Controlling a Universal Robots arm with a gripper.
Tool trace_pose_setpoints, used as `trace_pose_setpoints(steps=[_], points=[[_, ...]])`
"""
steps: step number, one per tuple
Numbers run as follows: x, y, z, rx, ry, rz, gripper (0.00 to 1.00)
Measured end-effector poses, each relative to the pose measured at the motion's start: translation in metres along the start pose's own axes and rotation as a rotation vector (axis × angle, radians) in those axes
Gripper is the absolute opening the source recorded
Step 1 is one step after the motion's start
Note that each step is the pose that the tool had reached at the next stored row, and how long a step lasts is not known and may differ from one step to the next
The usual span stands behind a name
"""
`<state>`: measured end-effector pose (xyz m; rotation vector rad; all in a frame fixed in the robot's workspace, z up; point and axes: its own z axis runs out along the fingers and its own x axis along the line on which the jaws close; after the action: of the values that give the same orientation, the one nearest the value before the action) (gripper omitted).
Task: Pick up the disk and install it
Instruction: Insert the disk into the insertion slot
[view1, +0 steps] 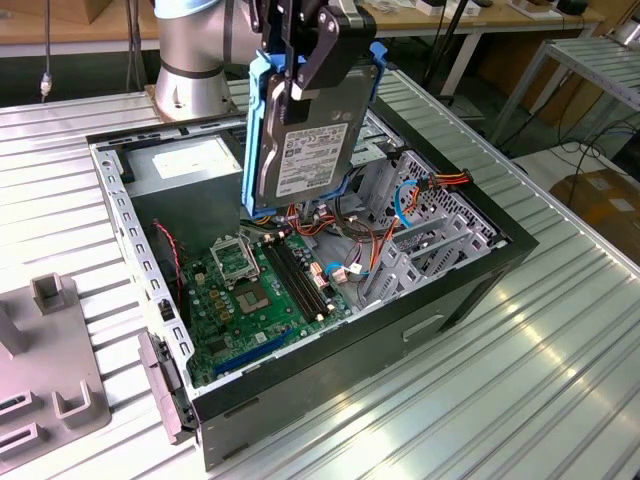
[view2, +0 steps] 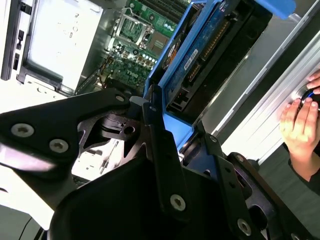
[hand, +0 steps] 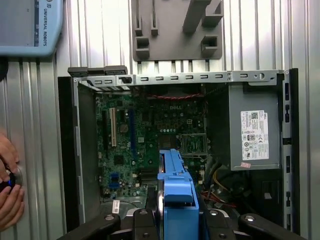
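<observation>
Firmly closed on the disk (view1: 305, 150), the gripper (view1: 308, 65) holds it upright, its top edge hidden behind the fingers. Directly below them sits the open computer case (view1: 440, 320), holding a green motherboard (view1: 250, 290) and cables. Farther out lies the ribbed metal table (view1: 500, 400), with a person's hand (view2: 300, 120) partly cut off.

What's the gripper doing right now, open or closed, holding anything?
Gripper: closed on the disk, held above the open computer case.
Person's hand: at the table edge; grip cannot be told.

Silver disk (view1: 305, 150) w/ white label, blue bracket (view1: 257, 100), black gripper (view1: 312, 68), green mobo (view1: 250, 300), red-orange wires (view1: 445, 182), grey box (hand: 237, 130) w/ white sticker, ribbed silver table (view1: 520, 380)
</observation>
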<state>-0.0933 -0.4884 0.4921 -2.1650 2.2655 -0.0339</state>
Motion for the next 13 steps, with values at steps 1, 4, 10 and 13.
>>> trace_pose_setpoints(steps=[1, 4, 10, 13], points=[[-0.0002, -0.0032, 0.0002, 0.0000, 0.0000, 0.000, 0.37], [-0.0005, -0.0110, 0.0007, 0.0000, 0.0000, 0.000, 0.37], [-0.0010, -0.0212, 0.0017, 0.0000, 0.0005, 0.000, 0.37], [-0.0010, -0.0215, 0.0017, 0.0000, 0.0005, 0.000, 0.37]])
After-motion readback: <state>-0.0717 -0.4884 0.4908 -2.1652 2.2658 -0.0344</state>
